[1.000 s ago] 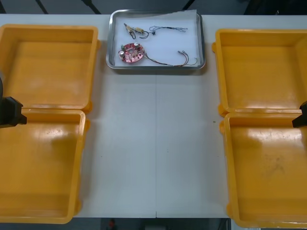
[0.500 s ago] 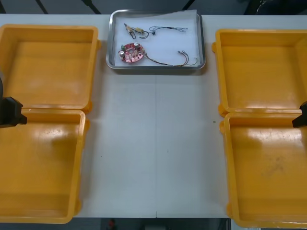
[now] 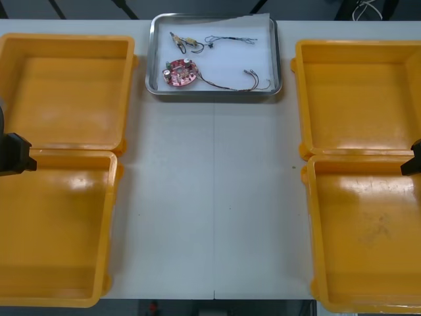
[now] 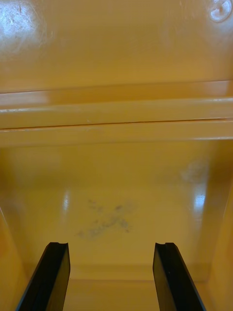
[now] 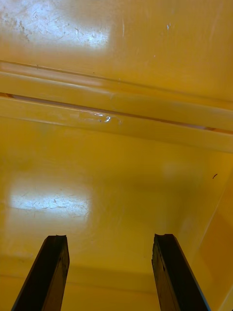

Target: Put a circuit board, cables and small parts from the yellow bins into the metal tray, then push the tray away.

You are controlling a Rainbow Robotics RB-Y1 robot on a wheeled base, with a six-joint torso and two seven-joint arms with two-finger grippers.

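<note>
Metal tray [image 3: 214, 94] sits at the table's far edge, long axis across the table. Circuit board [image 3: 180, 72], cables [image 3: 227, 85] and small metal parts [image 3: 179, 41] lie inside it. Left gripper [image 5: 109, 239] is well back from the tray over the near left bin [image 3: 110, 224], and right gripper [image 4: 111, 246] is over the near right bin [image 3: 312, 224]. Neither arm is clearly nearer. Both have fingers spread, empty, touching nothing. Tray looks loaded and far out, so likely all of it is left.

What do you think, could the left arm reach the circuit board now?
Probably yes: the left gripper, jaws open above the left bins, has bare table ahead, and the circuit board lies uncovered in the metal tray.
</note>
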